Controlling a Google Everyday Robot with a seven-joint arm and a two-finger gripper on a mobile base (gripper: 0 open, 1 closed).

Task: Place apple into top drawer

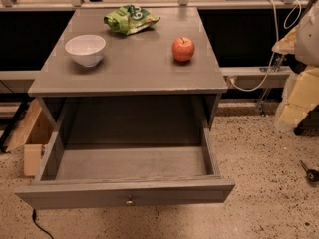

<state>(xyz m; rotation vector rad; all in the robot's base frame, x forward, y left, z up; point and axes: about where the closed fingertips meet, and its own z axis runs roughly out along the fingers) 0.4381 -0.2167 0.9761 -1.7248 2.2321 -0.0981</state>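
While the apple (183, 49) stands upright, stem up, on the desk (134, 68) top toward the desk's right edge, the top drawer (124, 193) is pulled well out from the desk's front, just under the top; its inside shows bare grey boards, and its knob (129, 201) sits at the centre of the front panel. White bowl (85, 49): on the desk top toward the desk's left edge, well apart from the apple. Green snack bag (130, 19): crumpled, at the desk's rear edge, about mid-width. Claw (300, 96): a pale, blurred shape off the desk's right side, clear of the desk and not touching the apple; cannot tell how far open it is, and nothing is seen held in it
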